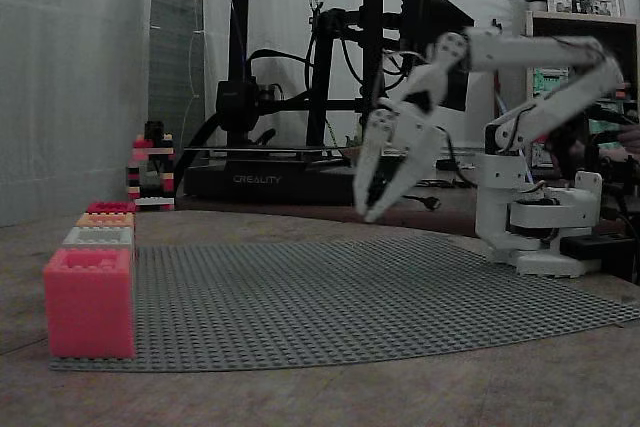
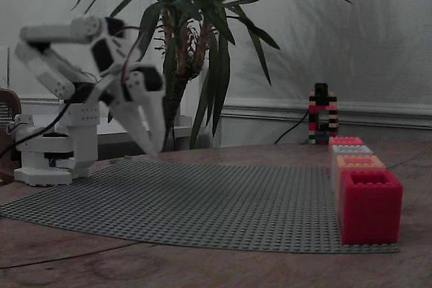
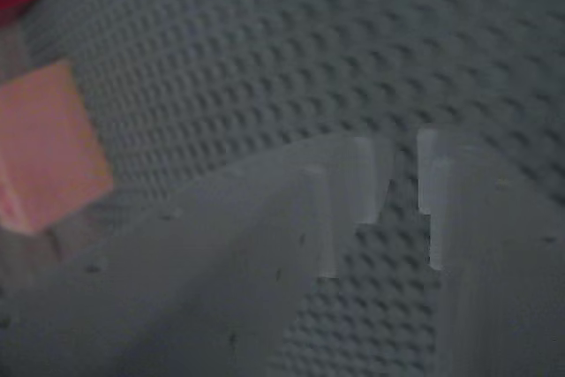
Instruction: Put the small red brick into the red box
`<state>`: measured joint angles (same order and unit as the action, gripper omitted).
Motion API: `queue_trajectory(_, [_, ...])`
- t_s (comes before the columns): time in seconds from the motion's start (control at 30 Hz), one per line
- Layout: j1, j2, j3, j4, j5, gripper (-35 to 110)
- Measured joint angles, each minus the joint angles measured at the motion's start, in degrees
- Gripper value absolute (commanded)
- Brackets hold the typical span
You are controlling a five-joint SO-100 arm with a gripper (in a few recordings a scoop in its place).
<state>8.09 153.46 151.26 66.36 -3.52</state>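
**Brick out of sight, jaws narrow and empty**

Nearest in a fixed view stands the red box (image 2: 370,207), open top upward, at the edge of the grey baseplate (image 2: 202,200). Farther back the gripper (image 1: 366,213) hangs above the plate, blurred, its fingers (image 3: 265,253) a narrow slit apart with only studs seen between. Where the small red brick lies, and which way its long axis points, I cannot tell. It is probably light, stiff and slick, best pinched across its flat sides.
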Motion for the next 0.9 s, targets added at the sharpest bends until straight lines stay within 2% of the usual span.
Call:
queue_trajectory(0.17, [-2.3, 14.2, 5.1, 5.5, 1.4, 0])
queue_trajectory(0.47, [-3.6, 25.5, 9.3, 11.7, 3.5, 0])
queue_trajectory(0.9, [-5.4, 30.4, 11.8, 12.8, 4.7, 0])
